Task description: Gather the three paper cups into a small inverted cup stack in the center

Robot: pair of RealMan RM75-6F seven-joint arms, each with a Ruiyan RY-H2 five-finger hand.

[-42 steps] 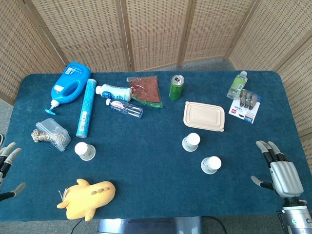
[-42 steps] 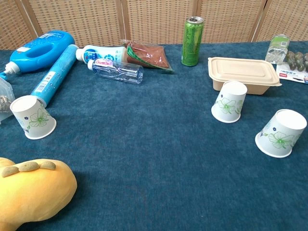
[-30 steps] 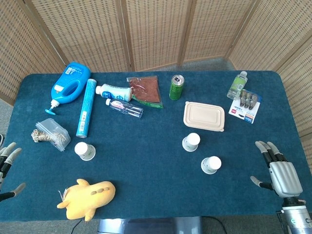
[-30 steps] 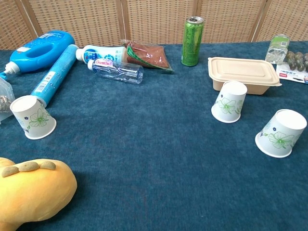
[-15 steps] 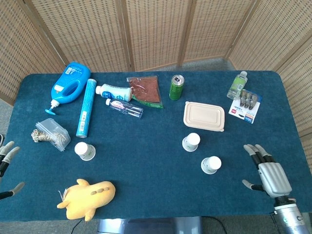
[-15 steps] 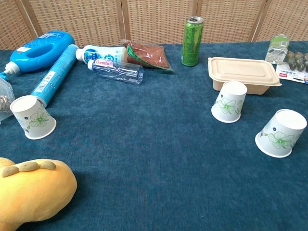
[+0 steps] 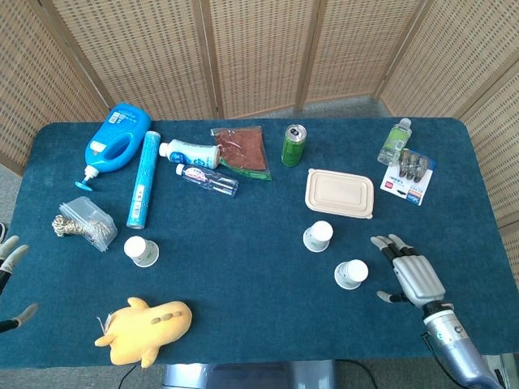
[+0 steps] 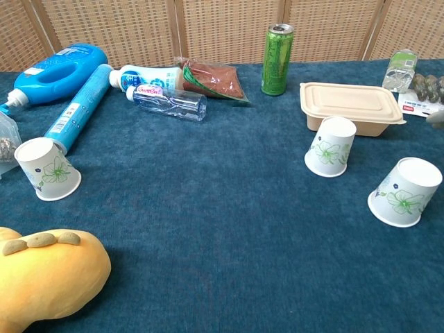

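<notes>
The near cup [image 7: 351, 274] stands inverted, rim down and axis upright, on the right half of the table [image 7: 243, 243], closer to the front edge than the other two. The right hand [image 7: 412, 275] is just beside it on its right, apart from it, fingers spread and holding nothing, pointing away toward the back edge. So the cup lies to the left of that hand, at the thumb side, and a sideways reach leftward looks like what the grasp calls for.

The second cup [image 7: 318, 236] is also inverted, a little further back and left, just in front of the lunch box [image 7: 340, 193] without clearly touching it. The third cup [image 7: 141, 251] stands inverted well apart near the left edge, beside a blue tube [image 7: 140, 179] and behind a yellow plush [image 7: 146, 321].

The left hand [image 7: 10, 275] shows only at the left edge of the head view, off the table; the visible fingers look apart and empty. It is the nearer one to the third cup. No stack exists yet; the center is bare cloth.
</notes>
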